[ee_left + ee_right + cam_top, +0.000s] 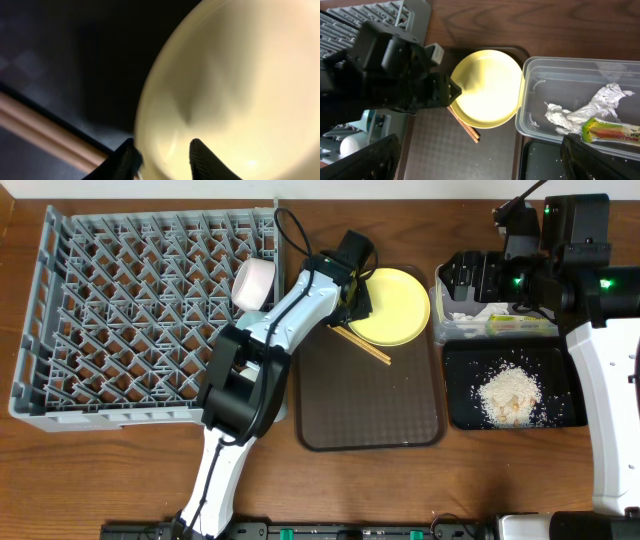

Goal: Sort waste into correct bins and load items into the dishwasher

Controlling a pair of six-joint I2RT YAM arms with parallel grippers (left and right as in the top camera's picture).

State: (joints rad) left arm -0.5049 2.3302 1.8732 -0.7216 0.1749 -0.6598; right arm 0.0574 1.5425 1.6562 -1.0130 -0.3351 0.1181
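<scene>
- The only print in view is on the green-yellow wrapper [612,131]. Its dark letters are too small and blurred to read. No brand can be read on the arms or the bins.
- One yellow plate [395,305] lies at the far end of the brown serving tray [370,410], which is right of the rack.
- Two wooden chopsticks [365,347] lie side by side on the tray, at the plate's near-left edge.
- One grey dish rack [120,330] fills the left of the table. One white vessel [253,283] rests among the pegs at its far right; whether it is a cup or a bowl cannot be told.
- One clear tub [570,75] stands at the far right and holds crumpled white paper [580,111] with the wrapper beside it. How many pieces of paper there are cannot be told.
- One black tray [460,395] sits just near of the tub, with a heap of rice crumbs [508,393] and loose grains around it.
- The left gripper [162,160] is at the plate's left rim. Its jaws are narrowed to either side of that rim, and whether they pinch it cannot be told.
- The right gripper [480,150] hangs above the tub with its jaws spread wide, holding nothing.
- The surface is a brown wood-grain table [500,200]. The serving tray has a fine dotted texture. None of the room shows.
</scene>
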